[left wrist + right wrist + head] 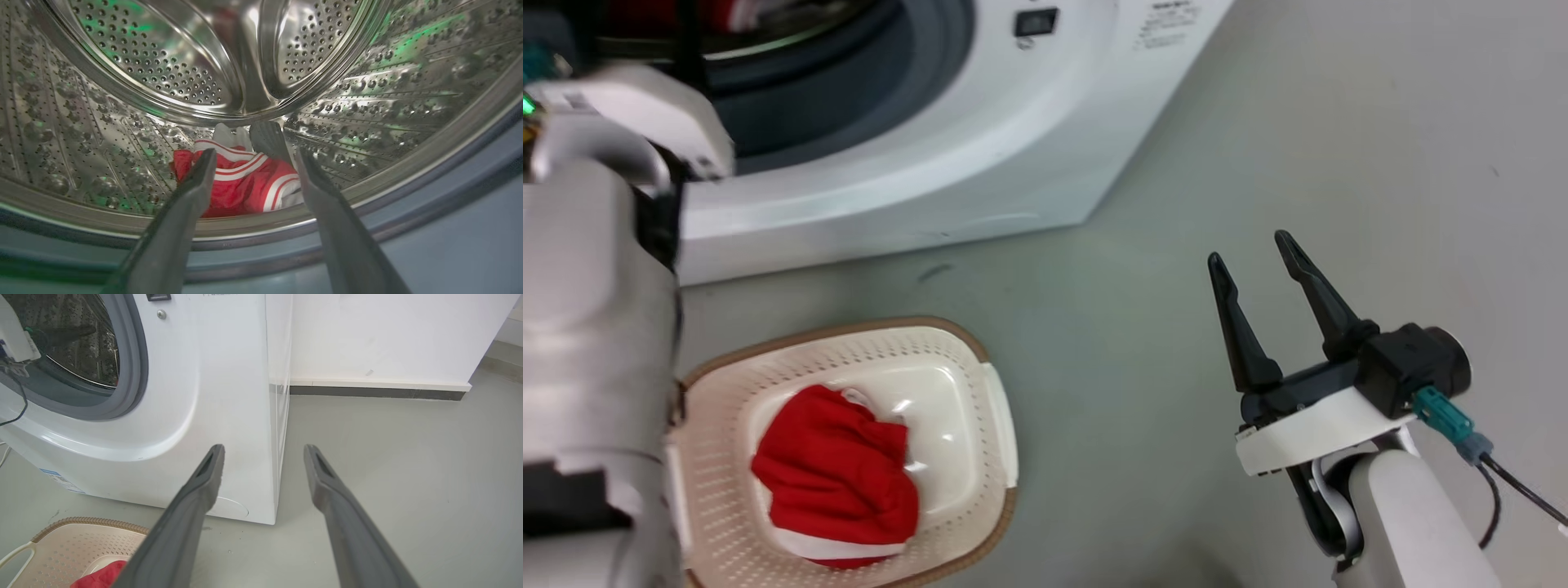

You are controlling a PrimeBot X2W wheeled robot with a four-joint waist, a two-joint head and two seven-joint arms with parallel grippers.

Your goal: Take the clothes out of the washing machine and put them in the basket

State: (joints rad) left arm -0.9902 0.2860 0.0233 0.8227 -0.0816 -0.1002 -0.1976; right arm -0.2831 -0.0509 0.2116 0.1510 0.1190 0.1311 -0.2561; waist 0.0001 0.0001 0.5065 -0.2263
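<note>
Your left gripper (pixel 255 157), fingers apart, points into the drum (pixel 122 122) at a red garment (pixel 245 185), ready to grasp. A second garment (pixel 837 474) lies in the basket (pixel 964 343). Your right gripper (pixel 1250 249) hangs spread, empty.

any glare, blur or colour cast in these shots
Left wrist view: green glints and bright glare on the drum, left gripper fingers soft. Head view: a glare spot on the basket floor, left forearm blurred. Right wrist view: evenly lit, right gripper fingers soft.
</note>
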